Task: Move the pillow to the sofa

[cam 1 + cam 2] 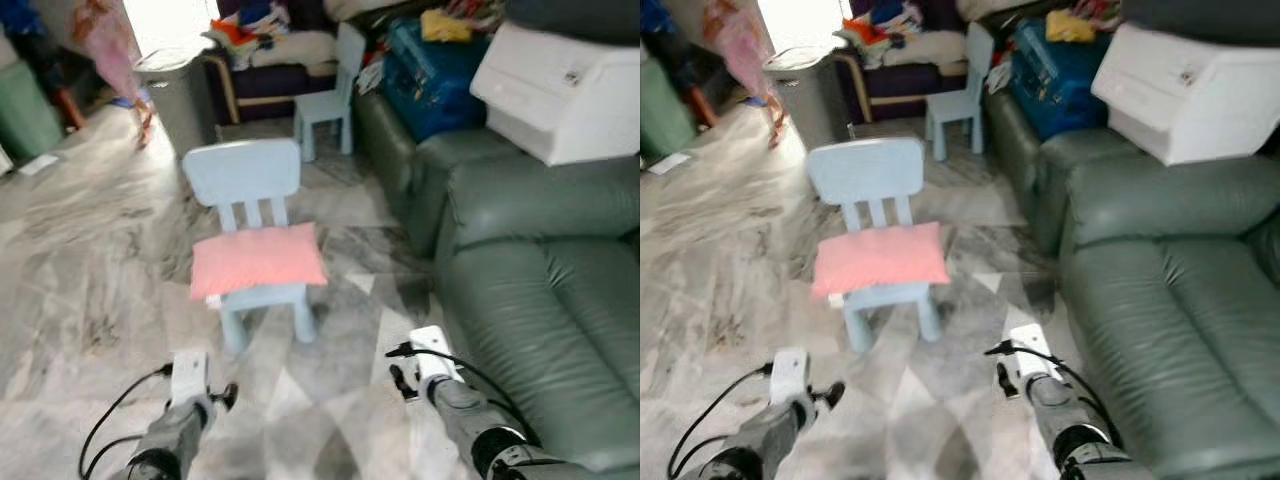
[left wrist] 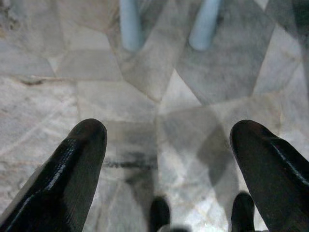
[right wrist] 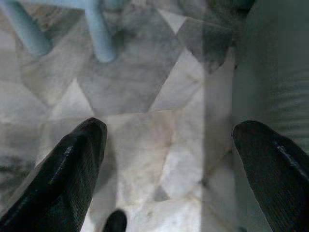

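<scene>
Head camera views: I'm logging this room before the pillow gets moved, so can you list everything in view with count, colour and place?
pillow: 1, pink, flat on near chair's seat
chairs: 2, light blue, near one mid-floor, other behind
sofa: 1, dark green, robot's right
white box: 1, on sofa's far end
blue bag: 1, beside box
bin: 1, grey, back left
floor: grey marble
left gripper: open, above floor
right gripper: open, beside sofa

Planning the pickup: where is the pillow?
In the left eye view, the pink pillow lies on the light blue chair, centre, left of the green sofa.
</scene>
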Robot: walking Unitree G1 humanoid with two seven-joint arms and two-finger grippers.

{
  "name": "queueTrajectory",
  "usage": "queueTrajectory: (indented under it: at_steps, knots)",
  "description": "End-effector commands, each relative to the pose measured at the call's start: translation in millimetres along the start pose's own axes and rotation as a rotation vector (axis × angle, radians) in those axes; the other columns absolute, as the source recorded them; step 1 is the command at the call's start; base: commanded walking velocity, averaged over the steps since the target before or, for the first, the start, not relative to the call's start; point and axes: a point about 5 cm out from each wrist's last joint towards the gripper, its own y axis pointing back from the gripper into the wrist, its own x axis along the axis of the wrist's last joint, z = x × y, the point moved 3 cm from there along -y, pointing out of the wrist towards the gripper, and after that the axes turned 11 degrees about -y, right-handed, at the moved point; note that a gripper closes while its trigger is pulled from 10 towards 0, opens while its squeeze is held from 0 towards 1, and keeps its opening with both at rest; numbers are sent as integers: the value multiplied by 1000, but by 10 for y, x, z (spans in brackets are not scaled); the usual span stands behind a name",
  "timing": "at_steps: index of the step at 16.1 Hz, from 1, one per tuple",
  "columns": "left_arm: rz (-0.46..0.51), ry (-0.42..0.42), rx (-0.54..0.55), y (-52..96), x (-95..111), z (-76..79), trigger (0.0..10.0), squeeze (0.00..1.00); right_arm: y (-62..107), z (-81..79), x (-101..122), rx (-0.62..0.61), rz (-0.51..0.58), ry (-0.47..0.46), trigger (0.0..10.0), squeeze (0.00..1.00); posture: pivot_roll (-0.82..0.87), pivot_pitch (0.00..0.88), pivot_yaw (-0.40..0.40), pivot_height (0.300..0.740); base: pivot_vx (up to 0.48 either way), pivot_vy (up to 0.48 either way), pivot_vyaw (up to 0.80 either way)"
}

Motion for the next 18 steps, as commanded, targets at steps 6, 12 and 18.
queueTrajectory:
  at_steps: [6, 12, 18]
  knots:
    - [-32, -45, 50, 26, -84, -170, 10000, 0, -17, -164, 43, 39, 7, -3, 10000, 0, 14, 0, 46, 740, 255, 381, 0]
    - [-40, -77, 49, 30, -111, -173, 10000, 0, -17, -165, 46, 38, 9, -5, 10000, 0, 13, 0, 47, 740, 0, 433, 0]
    - [-42, -132, 73, 29, -108, -174, 10000, 0, -18, -176, 45, 42, 8, -1, 10000, 0, 14, 0, 49, 740, 0, 210, 0]
